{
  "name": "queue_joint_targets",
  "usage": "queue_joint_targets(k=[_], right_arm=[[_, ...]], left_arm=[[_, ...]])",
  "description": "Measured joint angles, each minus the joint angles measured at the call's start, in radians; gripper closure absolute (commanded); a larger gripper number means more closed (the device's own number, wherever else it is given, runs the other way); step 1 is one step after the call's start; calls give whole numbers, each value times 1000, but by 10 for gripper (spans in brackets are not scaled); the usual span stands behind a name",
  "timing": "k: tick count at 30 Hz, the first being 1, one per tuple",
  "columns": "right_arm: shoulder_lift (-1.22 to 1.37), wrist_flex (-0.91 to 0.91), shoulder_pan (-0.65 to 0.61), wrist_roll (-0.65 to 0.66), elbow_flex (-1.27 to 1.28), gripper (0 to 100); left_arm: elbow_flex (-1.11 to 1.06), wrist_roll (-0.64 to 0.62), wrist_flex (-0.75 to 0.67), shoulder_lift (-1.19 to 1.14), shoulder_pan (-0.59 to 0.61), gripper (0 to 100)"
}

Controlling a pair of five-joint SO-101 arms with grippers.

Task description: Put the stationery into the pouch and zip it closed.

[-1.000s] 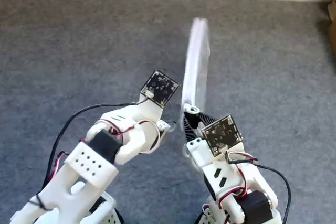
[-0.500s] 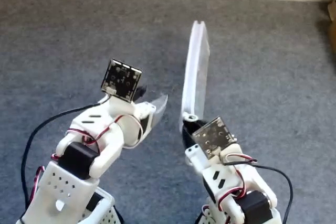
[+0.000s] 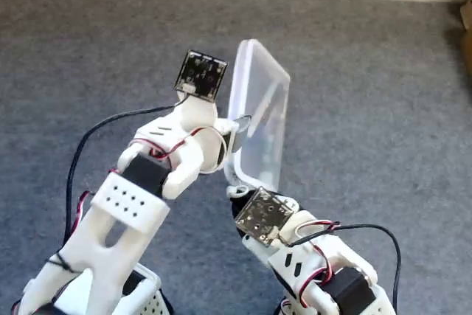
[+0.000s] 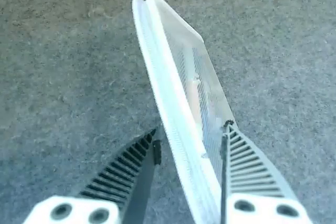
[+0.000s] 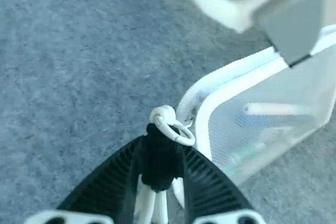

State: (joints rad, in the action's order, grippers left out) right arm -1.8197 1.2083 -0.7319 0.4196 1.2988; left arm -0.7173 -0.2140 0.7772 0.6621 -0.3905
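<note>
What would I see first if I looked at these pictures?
The see-through white pouch, held up on edge over the grey carpet. The right fingers pinch its zip pull at one corner, and the left fingers stand open on either side of its rim.

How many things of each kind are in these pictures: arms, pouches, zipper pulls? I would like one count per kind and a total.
Arms: 2, the left arm and the right arm
Pouch: 1
Zipper pull: 1, held in the right end effector
Total: 4
The stationery inside the pouch is too blurred to count.
</note>
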Motion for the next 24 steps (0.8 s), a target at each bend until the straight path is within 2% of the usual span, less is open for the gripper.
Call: queue_joint_targets(k=[7,13,17,24], right_arm=[[0,0,-15,6,0,994],[0,0,-15,6,2,994],[0,0,-14,6,2,994],[0,0,38,6,2,994]], left_arm=[[18,0,-44,-133,-14,810],[18,-6,-68,-287,34,812],[23,-8,-69,-310,34,816],[40,-9,-44,-308,-61,939]])
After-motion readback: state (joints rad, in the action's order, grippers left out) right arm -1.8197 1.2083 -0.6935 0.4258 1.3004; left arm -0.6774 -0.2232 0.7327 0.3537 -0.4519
